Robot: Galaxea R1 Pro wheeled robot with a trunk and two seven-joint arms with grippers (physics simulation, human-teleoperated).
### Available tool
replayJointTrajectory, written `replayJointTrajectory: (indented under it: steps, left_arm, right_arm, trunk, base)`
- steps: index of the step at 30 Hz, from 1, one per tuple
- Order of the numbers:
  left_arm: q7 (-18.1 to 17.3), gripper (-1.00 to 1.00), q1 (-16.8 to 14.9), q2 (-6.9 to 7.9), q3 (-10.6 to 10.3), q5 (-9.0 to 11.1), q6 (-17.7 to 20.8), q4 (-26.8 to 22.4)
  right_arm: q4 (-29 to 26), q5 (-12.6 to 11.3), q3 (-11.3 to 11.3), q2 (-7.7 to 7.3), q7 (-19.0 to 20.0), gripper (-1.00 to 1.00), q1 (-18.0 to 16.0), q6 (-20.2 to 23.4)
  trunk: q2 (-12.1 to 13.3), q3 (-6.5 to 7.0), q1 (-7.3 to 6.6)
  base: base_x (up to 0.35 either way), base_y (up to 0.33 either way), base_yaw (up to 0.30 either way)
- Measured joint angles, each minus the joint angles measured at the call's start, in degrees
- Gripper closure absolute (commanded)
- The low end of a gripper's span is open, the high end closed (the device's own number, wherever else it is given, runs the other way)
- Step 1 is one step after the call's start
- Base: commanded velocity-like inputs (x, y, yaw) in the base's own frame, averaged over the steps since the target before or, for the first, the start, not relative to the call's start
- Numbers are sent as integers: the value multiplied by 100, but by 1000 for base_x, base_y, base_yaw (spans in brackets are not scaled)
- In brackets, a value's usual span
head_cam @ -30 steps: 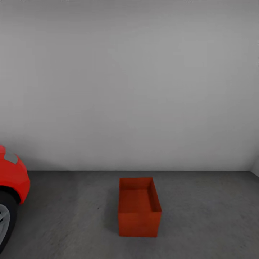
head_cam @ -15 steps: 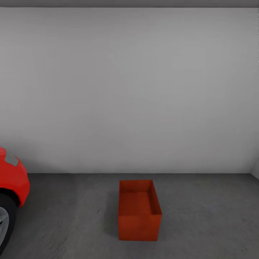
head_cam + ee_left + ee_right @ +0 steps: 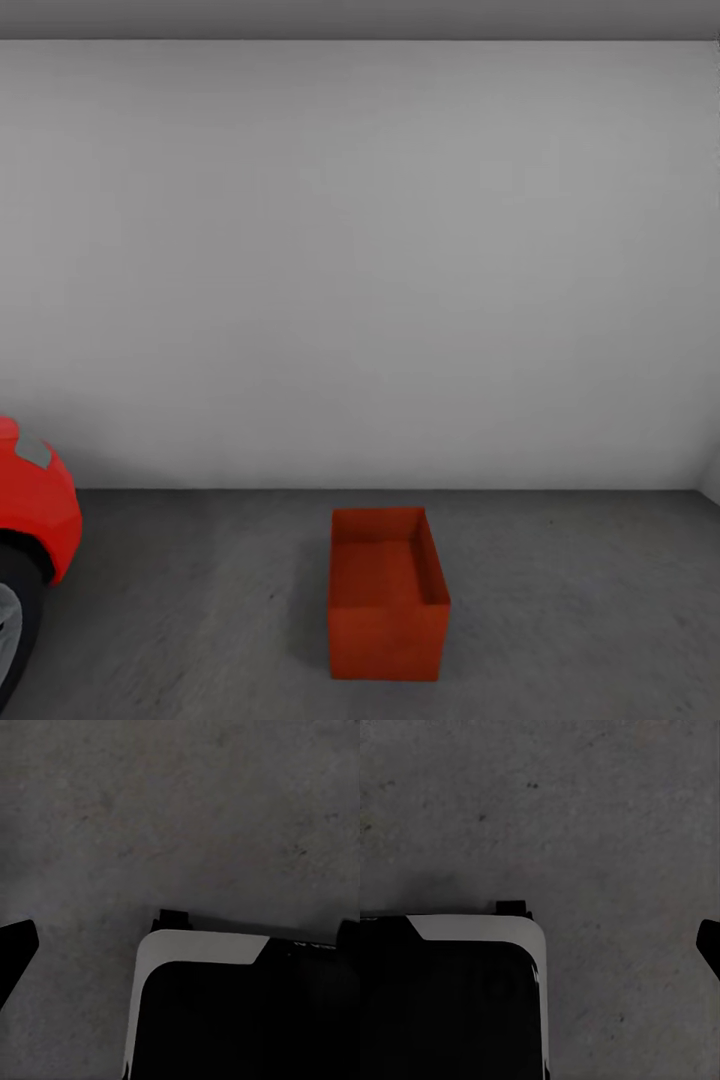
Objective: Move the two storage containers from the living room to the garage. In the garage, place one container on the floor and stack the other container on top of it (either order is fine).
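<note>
In the head view, one orange-red open-top storage container [image 3: 388, 595] stands on the garage's dark grey concrete floor [image 3: 560, 600], a short way from the white-grey back wall [image 3: 360, 260]. Nothing lies inside it. My left gripper [image 3: 181, 939] hangs above bare concrete; its dark fingertips [image 3: 15, 949] sit far apart at the frame's edges with nothing between them. One dark fingertip [image 3: 709, 942] of my right gripper [image 3: 540, 939] shows at the frame's edge, also over bare floor.
A red car [image 3: 35, 510] with its front wheel [image 3: 12, 620] stands at the far left of the head view. My own black and white base [image 3: 225, 1012] shows below the left gripper, and the base [image 3: 457, 997] shows below the right one too. A side wall starts at the far right.
The head camera has tilted up a little: the container, car and floor line sit lower in the picture and a strip of ceiling shows at the top. Nothing itself has moved.
</note>
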Motion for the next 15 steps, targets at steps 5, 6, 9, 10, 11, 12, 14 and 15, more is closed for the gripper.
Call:
replayJointTrajectory:
  steps: [5,6,9,10,11,12,14,15]
  left_arm:
    - [3,-100,0,15,3,147,8,0]
    - [3,-100,0,16,3,189,8,0]
    - [3,-100,0,18,3,416,10,0]
    - [2,-100,0,18,3,431,10,0]
    - [2,-100,0,18,3,451,10,0]
    - [2,-100,0,18,4,465,9,0]
    - [0,-100,0,18,3,476,9,0]
    - [-3,-100,0,18,3,482,9,0]
  right_arm:
    - [0,0,0,0,0,-100,-1,0]
    - [0,0,0,0,0,-100,-1,0]
    - [0,0,0,0,0,-100,1,0]
    - [0,2,0,0,0,-100,0,0]
    - [0,2,0,0,0,-100,0,0]
    - [0,3,0,0,0,-100,1,0]
    - [0,1,0,0,0,-100,1,0]
    - [0,0,0,0,0,-100,0,0]
  trunk:
    - [0,47,0]
    - [0,57,0]
    - [0,85,0]
    - [0,95,0]
    - [0,104,0]
    - [0,113,0]
    - [0,132,0]
    - [0,142,0]
  base:
    - [0,0,0]
    - [0,0,0]
    - [0,0,0]
    - [0,0,0]
    - [0,0,0]
    - [0,0,0]
    - [0,0,0]
    - [0,0,0]
